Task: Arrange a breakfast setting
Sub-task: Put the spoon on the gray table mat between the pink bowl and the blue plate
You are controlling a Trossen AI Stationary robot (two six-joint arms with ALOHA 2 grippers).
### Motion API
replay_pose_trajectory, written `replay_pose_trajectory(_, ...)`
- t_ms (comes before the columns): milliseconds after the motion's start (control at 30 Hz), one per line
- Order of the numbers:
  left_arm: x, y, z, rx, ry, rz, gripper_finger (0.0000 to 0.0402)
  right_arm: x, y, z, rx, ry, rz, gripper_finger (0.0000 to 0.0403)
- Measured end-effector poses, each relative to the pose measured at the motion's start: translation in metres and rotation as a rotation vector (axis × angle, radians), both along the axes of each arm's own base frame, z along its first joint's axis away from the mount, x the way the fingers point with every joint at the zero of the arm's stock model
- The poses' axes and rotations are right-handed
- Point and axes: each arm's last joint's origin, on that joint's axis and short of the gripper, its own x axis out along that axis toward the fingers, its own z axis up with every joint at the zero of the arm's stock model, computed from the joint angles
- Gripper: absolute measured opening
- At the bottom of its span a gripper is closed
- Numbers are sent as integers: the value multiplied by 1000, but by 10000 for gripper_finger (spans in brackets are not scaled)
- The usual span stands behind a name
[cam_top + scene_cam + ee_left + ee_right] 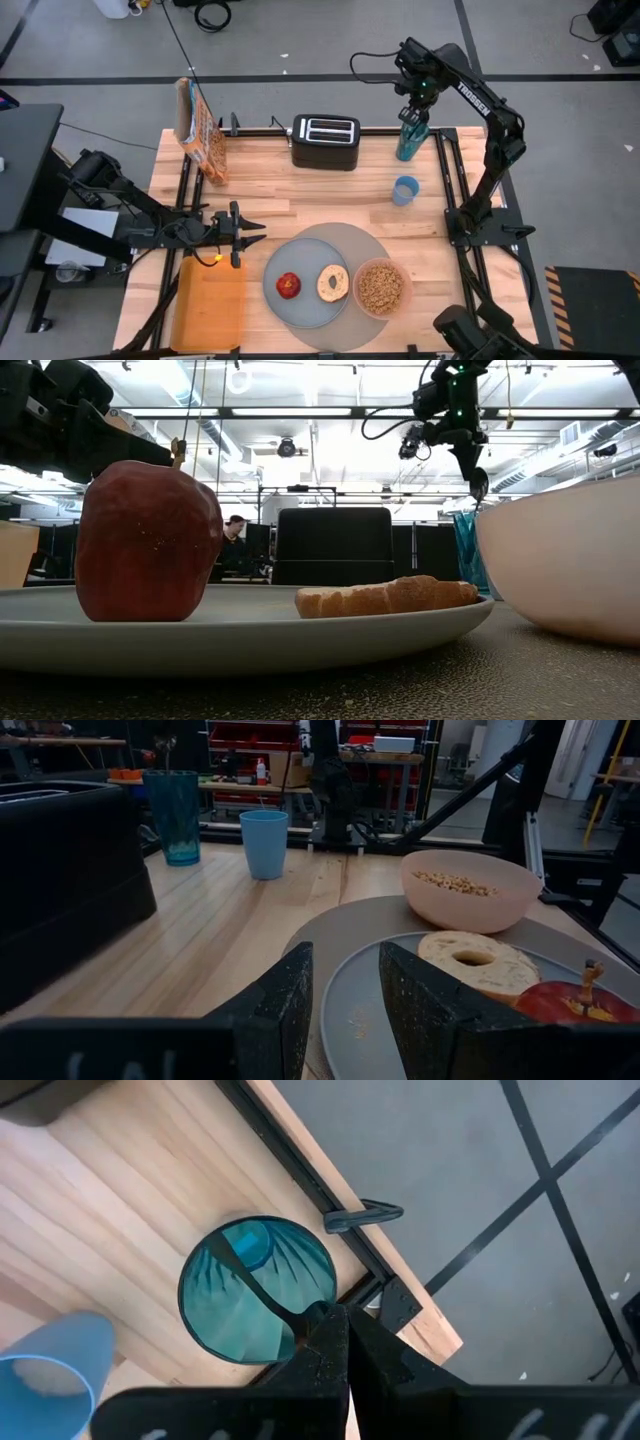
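two matte black jointed robot arms, white TROSSEN lettering on the right one, looped black cables, textured dark pincer fingers (275, 1010), small green light

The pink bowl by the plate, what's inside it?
The translucent pink bowl holds small tan cereal pieces, nearly filling it in the high view. The cereal covers the bowl's bottom, so anything beneath it cannot be seen. No spoon shows in the bowl.
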Motion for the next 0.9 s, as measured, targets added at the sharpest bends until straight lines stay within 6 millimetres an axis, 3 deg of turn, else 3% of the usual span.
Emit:
replay_pose_trajectory(200, 0, 0, 0, 5, -3, 0, 125, 0, 3, -1, -18, 24, -21, 4)
replay_pose_trajectory(600, 0, 0, 0, 8, -3, 0, 125, 7, 1, -51, 78, 113, 22, 9)
replay_pose_trajectory(900, 0, 0, 1, 16, -3, -1, 125, 19, 6, -54, 80, 97, 140, 26)
